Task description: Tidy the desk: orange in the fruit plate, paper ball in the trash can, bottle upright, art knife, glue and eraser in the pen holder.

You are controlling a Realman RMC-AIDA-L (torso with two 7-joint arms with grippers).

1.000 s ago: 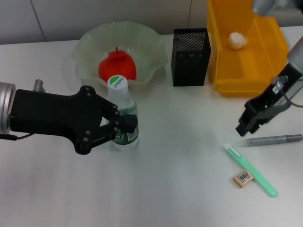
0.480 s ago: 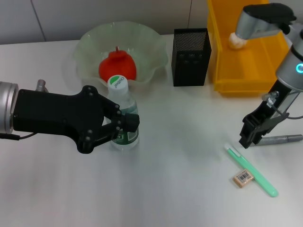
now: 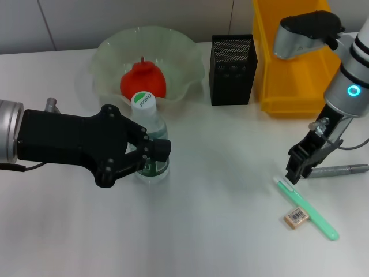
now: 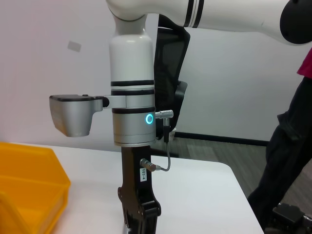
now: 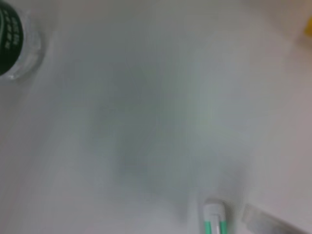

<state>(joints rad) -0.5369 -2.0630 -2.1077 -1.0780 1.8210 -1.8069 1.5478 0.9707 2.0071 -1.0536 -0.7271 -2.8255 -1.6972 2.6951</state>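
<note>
The bottle (image 3: 147,135) stands upright on the table with my left gripper (image 3: 151,151) shut on nothing in front of its labelled body. In the fruit plate (image 3: 112,49) lies the orange (image 3: 142,81). My right gripper (image 3: 293,171) hovers just over the far end of the green art knife (image 3: 307,209). The eraser (image 3: 296,217) lies beside the knife. A grey glue stick (image 3: 340,170) rests to the gripper's right. Behind stand the pen holder (image 3: 232,69) and the trash can (image 3: 297,81); my right arm hides the paper ball. The right wrist view shows the art knife tip (image 5: 214,222) and the bottle (image 5: 10,46).
The left wrist view looks across at my right arm (image 4: 130,117), with its gripper (image 4: 139,219) low over the table and the trash can (image 4: 24,190) beside it. Bare table lies between the bottle and the art knife.
My right gripper has moved down towards the art knife's far end. Its wrist now covers the paper ball. The left gripper and bottle have barely shifted.
</note>
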